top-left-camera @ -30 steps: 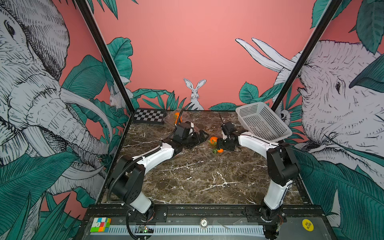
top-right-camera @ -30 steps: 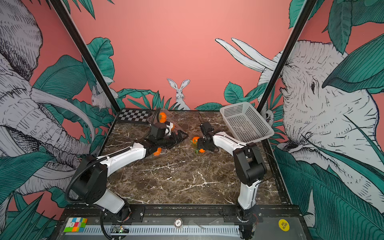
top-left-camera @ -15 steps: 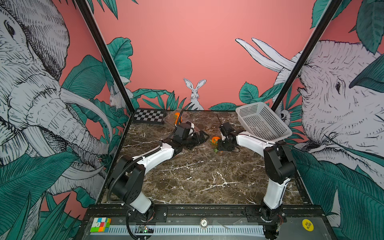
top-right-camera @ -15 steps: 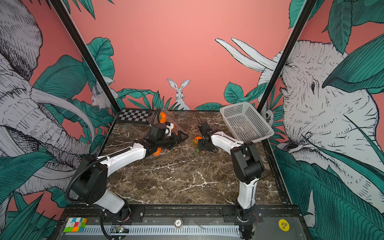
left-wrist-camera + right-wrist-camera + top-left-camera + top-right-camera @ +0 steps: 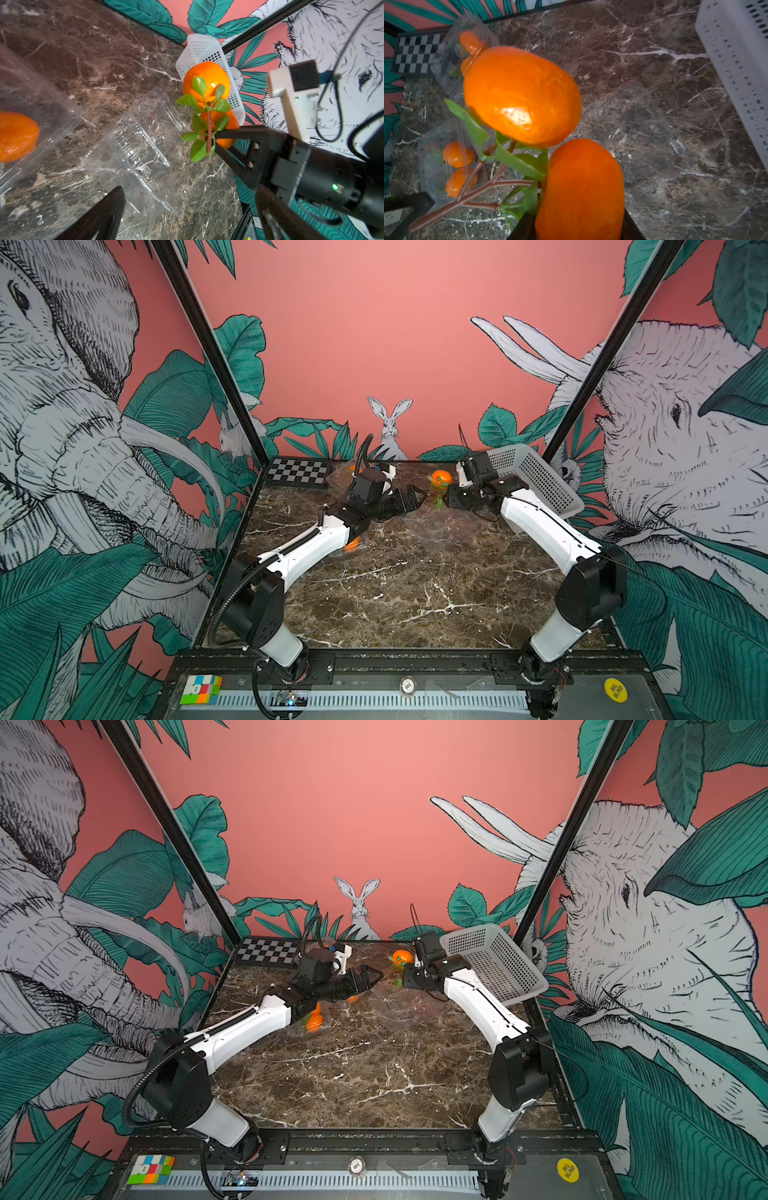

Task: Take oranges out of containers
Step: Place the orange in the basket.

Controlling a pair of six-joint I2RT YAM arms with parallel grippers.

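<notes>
In both top views, right gripper (image 5: 446, 499) pinching an orange pair (image 5: 440, 480) aloft near an empty container (image 5: 451, 531); left gripper (image 5: 417, 498) spread wide, empty. From left wrist, lower orange (image 5: 226, 126) between right jaws. From right wrist, other oranges (image 5: 458, 154) inside containers (image 5: 432, 143).

Lit brightly and evenly, with soft shadows on the tabletop (image 5: 415, 593). Straight lines stay straight to the edges in both top views. Caught white glare on the orange (image 5: 521, 95); blurred the basket (image 5: 741, 72).
</notes>
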